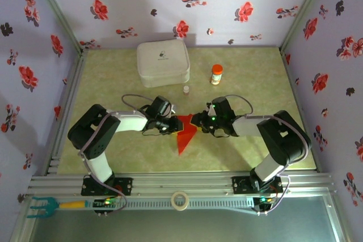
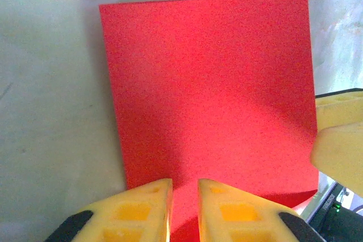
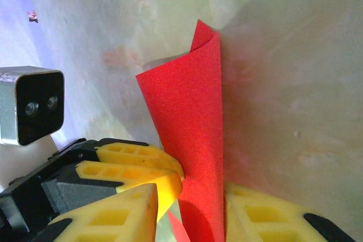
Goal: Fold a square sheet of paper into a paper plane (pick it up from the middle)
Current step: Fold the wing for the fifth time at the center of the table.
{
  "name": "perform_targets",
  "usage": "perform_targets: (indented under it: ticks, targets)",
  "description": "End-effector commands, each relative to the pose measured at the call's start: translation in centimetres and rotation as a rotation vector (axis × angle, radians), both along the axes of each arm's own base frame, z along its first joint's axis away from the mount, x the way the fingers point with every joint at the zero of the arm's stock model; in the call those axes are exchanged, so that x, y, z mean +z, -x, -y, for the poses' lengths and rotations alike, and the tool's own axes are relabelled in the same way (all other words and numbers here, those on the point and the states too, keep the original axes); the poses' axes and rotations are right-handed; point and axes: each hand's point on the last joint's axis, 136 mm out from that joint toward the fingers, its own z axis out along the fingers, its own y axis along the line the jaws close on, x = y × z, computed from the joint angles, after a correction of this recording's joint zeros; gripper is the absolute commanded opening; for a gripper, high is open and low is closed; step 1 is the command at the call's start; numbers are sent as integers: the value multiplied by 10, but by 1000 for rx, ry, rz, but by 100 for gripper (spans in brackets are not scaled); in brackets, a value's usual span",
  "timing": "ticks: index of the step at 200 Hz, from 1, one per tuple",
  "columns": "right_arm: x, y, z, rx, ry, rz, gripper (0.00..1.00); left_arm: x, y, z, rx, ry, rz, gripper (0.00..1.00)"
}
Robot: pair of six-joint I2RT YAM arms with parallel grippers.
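The square sheet of paper (image 1: 185,135) is bright red and folded, with a point toward the near edge. It lies mid-table between both grippers. My left gripper (image 1: 172,124) is slightly open at its left edge. In the left wrist view a strip of the paper (image 2: 210,83) runs between the nearly closed fingertips of that gripper (image 2: 184,184). My right gripper (image 3: 190,192) stands open around a raised, curled flap of the paper (image 3: 190,117). The flap leans on the right finger (image 3: 266,213) and stands apart from the other. The left gripper's fingers (image 3: 139,165) touch the flap from the left.
A white rounded case (image 1: 163,62) stands at the back. An orange-capped bottle (image 1: 216,74) and a tiny vial (image 1: 186,89) sit just behind the grippers. A tape roll (image 1: 180,200) and a teal tool (image 1: 39,205) rest on the front rail. Floral walls enclose three sides.
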Motion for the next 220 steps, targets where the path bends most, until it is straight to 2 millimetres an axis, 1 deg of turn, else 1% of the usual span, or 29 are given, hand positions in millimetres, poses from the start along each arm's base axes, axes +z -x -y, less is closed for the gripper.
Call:
perform_targets:
  ticks: [1, 17, 28, 48, 68, 86, 104, 132, 156, 171, 184, 203, 220]
  targets:
    - [-3, 1, -2, 55, 7, -11, 29, -1, 9, -6, -15, -24, -25, 20]
    - [-6, 0, -1, 62, 18, -20, 25, 0, 9, -6, -17, -24, -24, 20]
    - [-5, 0, -2, 73, 14, -20, 24, 0, 9, -6, -17, -24, -24, 21]
    - [-5, -2, -1, 82, 31, -13, 20, 0, 9, -6, -19, -24, -23, 22]
    - [-8, -3, 1, 92, 45, -23, 15, 4, 7, -3, -22, -13, -15, 23]
    - [-10, -2, 1, 95, 40, -31, 10, 11, 6, -2, -26, -6, -3, 24]
    - [-9, -2, 1, 93, 37, -27, 8, 16, 7, -3, -28, 2, 10, 27]
    - [-6, -2, 2, 73, 24, -18, 4, 30, 6, -4, -23, 24, 44, 33]
    - [-7, -3, 6, 17, 13, -25, 2, 48, 2, -5, -11, 42, 97, 38]
    - [-8, -4, 12, -47, 13, -29, 1, 56, 1, -9, -1, 40, 125, 37]
    - [-7, -5, 16, -102, -1, -29, 2, 59, 2, -11, 8, 45, 134, 35]
    - [-8, -3, 22, -163, -7, -37, 2, 58, 3, -9, 6, 54, 123, 31]
    - [-11, 0, 27, -210, 3, -46, 2, 55, 2, -3, 0, 70, 94, 27]
